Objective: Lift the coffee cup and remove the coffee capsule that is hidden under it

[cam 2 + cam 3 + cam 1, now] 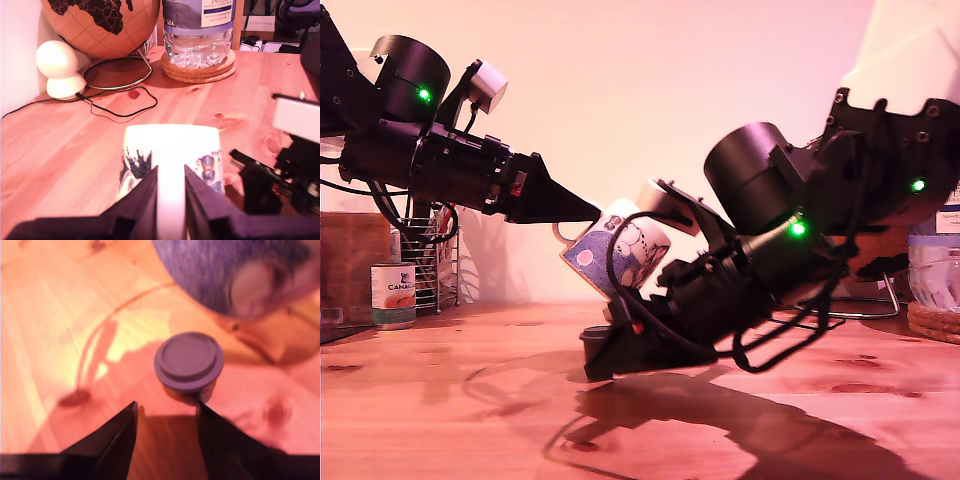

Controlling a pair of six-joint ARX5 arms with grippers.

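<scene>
The exterior view shows my first gripper (595, 212), reaching in from that view's left, holding the coffee cup (618, 250) tilted and clear of the counter (440, 400). Its fingers (142, 200) are clenched on the cup handle, one on each side as far as I can tell. The cup is stiff glazed ceramic, fairly heavy for a handle pinch and slippery, so I judge it could swing or slide if the arm moves fast; the handle is in view between the fingers.

The coffee capsule (189, 365) stands on the counter below the lifted cup, wide rim up. My second gripper (165, 415) is low over the wood with fingers (117, 440) spread apart and nothing between them yet, the capsule just ahead of their tips. It looks light and thin-walled and would probably dent under a hard squeeze or skid away if nudged. Closing gently across the tapered body just under the rim seems the best hold.

By count: one cup, one capsule, two grippers. Also one tin can (393, 295) by a wire rack (425, 262), one globe (100, 25), one water bottle (199, 30) on cork coasters (197, 70), one white lamp (60, 70).
</scene>
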